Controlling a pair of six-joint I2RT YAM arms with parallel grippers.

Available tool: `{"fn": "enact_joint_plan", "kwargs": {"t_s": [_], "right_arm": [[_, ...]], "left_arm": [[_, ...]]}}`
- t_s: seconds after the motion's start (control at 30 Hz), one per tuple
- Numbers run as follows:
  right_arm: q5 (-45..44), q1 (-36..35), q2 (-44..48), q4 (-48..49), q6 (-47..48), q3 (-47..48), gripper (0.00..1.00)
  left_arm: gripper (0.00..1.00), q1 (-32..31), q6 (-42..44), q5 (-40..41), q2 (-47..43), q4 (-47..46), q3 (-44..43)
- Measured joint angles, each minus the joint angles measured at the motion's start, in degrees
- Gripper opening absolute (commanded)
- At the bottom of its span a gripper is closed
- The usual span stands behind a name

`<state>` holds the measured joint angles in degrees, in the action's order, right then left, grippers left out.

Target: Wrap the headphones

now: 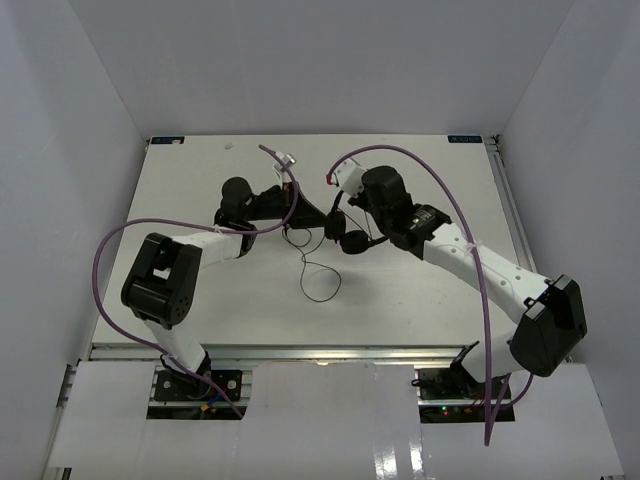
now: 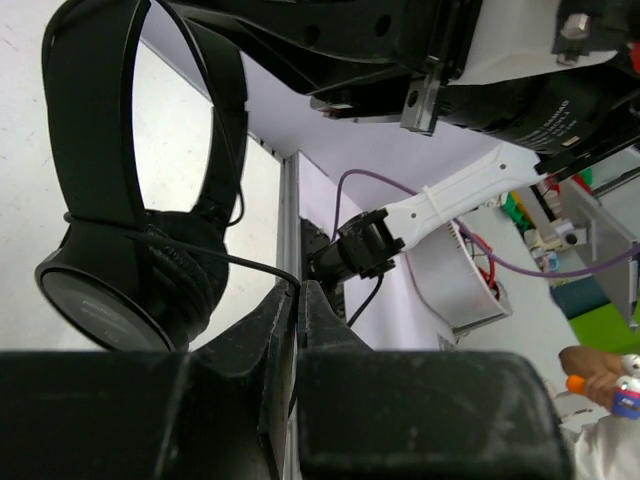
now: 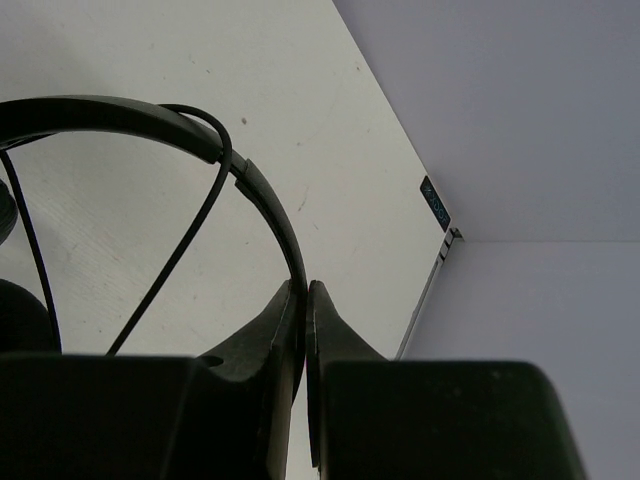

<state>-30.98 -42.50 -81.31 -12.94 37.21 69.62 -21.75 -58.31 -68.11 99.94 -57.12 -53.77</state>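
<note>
The black headphones (image 1: 352, 241) hang well above the white table's middle, between my two grippers. My right gripper (image 1: 343, 214) is shut on the thin headband (image 3: 150, 118), which runs down into its jaws (image 3: 304, 290). In the left wrist view the headband and a round padded earcup (image 2: 118, 288) fill the left side. The thin black cord (image 2: 215, 258) runs from the earcup into my left gripper (image 2: 297, 287), which is shut on it. In the top view my left gripper (image 1: 315, 214) sits just left of the headphones. The rest of the cord (image 1: 322, 283) trails down in a loop on the table.
Thick purple robot cables (image 1: 455, 215) arc over both arms. White walls close in the table (image 1: 420, 300) on three sides, with a metal rail (image 1: 505, 215) along its right edge. In the left wrist view the right arm (image 2: 460, 195) passes close overhead.
</note>
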Motion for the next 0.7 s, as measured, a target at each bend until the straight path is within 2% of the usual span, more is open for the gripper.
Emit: {"fn": "enact_joint_plan", "kwargs": {"t_s": [0.23, 0.7], "right_arm": [[-0.41, 0.03, -3.78, -0.6, -3.08, 3.76, 0.08], [0.79, 2.46, -10.4, -3.88, -13.26, 11.94, 0.08]], "left_arm": [[0.21, 0.03, -6.45, 2.21, 0.04, -6.01, 2.7], [0.29, -1.81, -5.92, 10.6, 0.0, -7.36, 5.65]]}}
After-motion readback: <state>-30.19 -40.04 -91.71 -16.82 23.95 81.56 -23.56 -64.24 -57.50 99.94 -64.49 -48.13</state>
